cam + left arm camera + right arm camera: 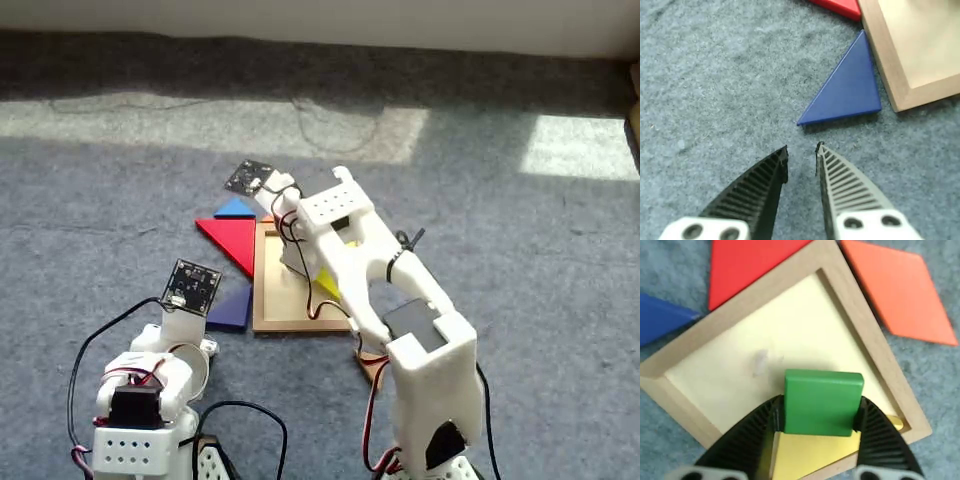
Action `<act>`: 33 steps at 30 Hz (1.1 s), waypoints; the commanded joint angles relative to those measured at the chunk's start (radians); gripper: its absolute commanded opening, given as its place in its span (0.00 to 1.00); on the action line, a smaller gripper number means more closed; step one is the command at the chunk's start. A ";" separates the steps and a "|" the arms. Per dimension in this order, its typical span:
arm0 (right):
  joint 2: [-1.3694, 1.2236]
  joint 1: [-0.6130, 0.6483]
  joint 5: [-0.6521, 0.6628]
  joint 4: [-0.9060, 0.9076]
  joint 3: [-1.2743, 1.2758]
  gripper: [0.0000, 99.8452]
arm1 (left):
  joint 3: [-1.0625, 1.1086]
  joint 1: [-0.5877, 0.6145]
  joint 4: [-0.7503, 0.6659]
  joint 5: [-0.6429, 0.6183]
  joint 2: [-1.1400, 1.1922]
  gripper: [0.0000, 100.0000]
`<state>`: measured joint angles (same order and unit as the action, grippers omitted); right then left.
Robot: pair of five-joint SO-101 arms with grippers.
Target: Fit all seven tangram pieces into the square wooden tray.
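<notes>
One green piece (822, 400), clamped in the right gripper (818, 412): seat it flat (untilted) beside the yellow piece (326, 286), at the tray (290, 324)'s far side.

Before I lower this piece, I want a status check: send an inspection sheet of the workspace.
Surface: grey carpet, sunlit patches.
Job's things: square wooden tray holds flat yellow piece; red triangle, dark blue triangle, lighter blue triangle, orange parallelogram lie around it.
Clutter: nothing seen.
Grippers: right gripper shut on green square piece over tray; left gripper open, empty, near dark blue triangle.
Cables: black cable by left arm's base.
Surroundings: pale wall beyond carpet.
</notes>
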<state>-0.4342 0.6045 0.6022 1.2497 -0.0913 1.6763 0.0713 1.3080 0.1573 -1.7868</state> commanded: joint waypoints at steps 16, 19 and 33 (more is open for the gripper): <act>0.018 0.050 -0.198 -0.038 -0.051 0.29 | 0.019 0.010 0.005 0.003 -0.016 0.12; 0.025 0.062 -0.199 -0.033 -0.051 0.29 | 0.019 0.010 0.005 0.003 -0.016 0.12; 0.320 0.039 -0.201 0.251 -0.044 0.04 | 0.019 0.010 0.005 0.003 -0.016 0.12</act>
<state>-0.2578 0.6536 0.4120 1.4170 -0.0913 1.6763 0.0713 1.3080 0.1573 -1.7868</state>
